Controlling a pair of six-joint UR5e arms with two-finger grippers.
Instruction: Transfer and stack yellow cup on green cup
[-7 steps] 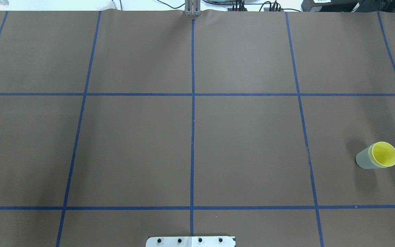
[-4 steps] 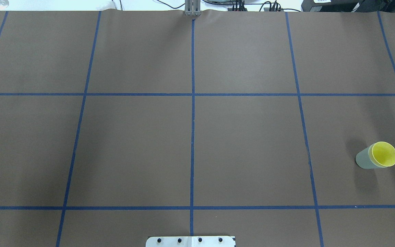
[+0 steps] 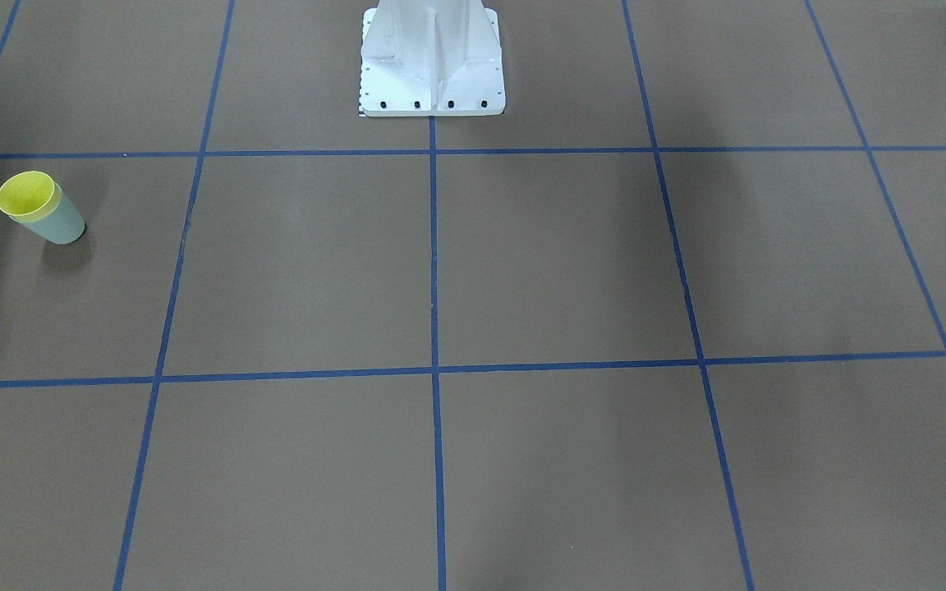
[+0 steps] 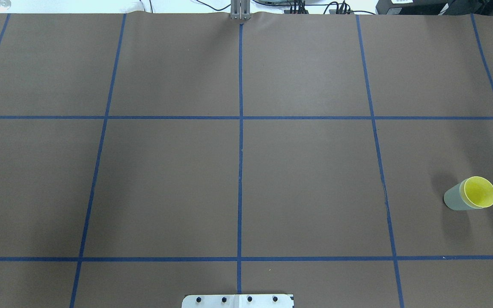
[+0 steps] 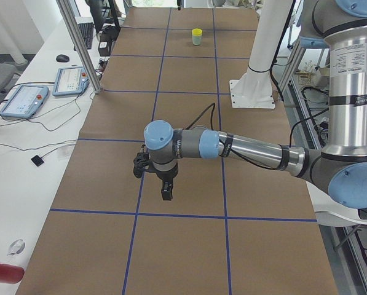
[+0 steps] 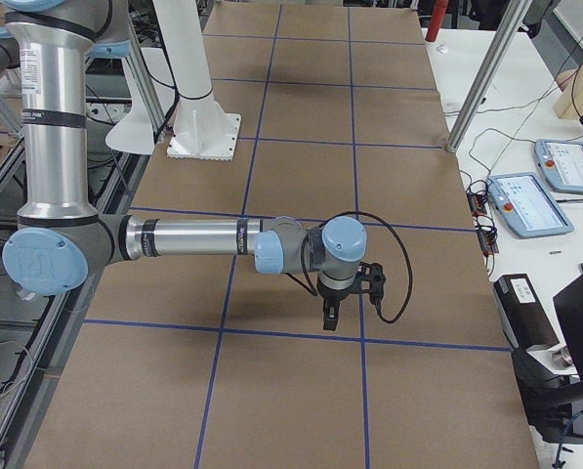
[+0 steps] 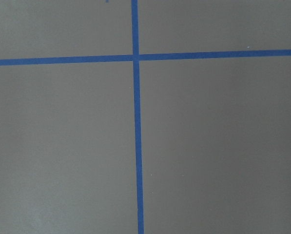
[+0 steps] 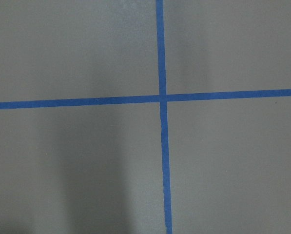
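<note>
The yellow cup (image 4: 480, 192) sits nested inside the green cup (image 4: 454, 200). The pair stands upright near the table's right edge in the overhead view and at the left in the front-facing view, yellow cup (image 3: 25, 195) in green cup (image 3: 62, 226). It also shows far off in the exterior left view (image 5: 197, 35). My left gripper (image 5: 166, 193) and my right gripper (image 6: 328, 318) show only in the side views, hanging above bare table away from the cups. I cannot tell whether either is open or shut. Both wrist views show only table and tape.
The brown table is marked with a blue tape grid (image 4: 240, 117). The white robot pedestal (image 3: 432, 66) stands at the robot's edge. Teach pendants (image 5: 23, 101) (image 6: 530, 203) and cables lie on side benches beyond the table's far edge.
</note>
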